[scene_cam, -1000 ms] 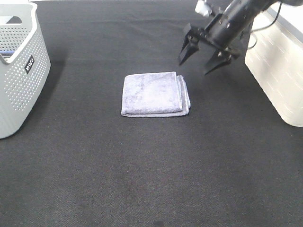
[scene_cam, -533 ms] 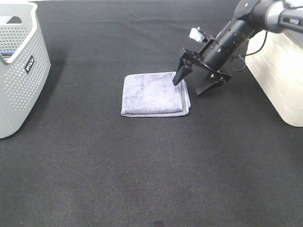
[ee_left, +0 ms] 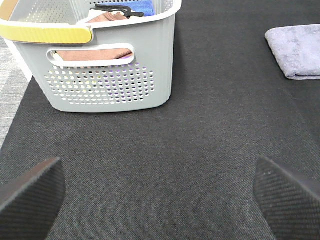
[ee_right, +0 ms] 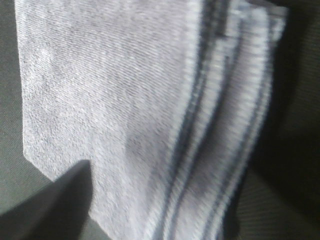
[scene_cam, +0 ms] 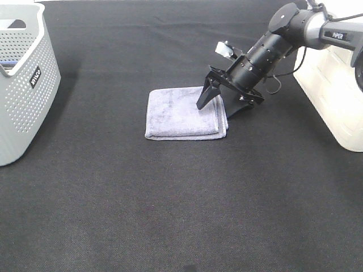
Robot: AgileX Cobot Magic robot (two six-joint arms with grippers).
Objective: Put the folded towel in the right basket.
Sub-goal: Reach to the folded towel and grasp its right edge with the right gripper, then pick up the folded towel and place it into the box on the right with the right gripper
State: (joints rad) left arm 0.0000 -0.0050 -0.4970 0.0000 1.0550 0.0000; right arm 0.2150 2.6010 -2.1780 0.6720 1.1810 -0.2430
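The folded grey-lilac towel [scene_cam: 180,112] lies flat on the black mat at the middle. My right gripper [scene_cam: 217,106] is open and low over the towel's right edge, where the folded layers show. One finger [scene_cam: 203,100] is over the towel's top and the other is on the mat side. In the right wrist view the towel [ee_right: 125,100] fills the frame, with one dark finger [ee_right: 47,210] at its edge. The white right basket [scene_cam: 334,85] stands at the right. My left gripper [ee_left: 160,200] is open and empty over the mat, far from the towel [ee_left: 297,50].
A grey perforated basket [scene_cam: 22,85] stands at the left edge; in the left wrist view this basket [ee_left: 105,75] holds brown and blue cloths. Black mat [scene_cam: 170,204] covers the table.
My right gripper has come down and to the left, from above the towel's far right corner to its right edge, staying open. The towel has not moved.
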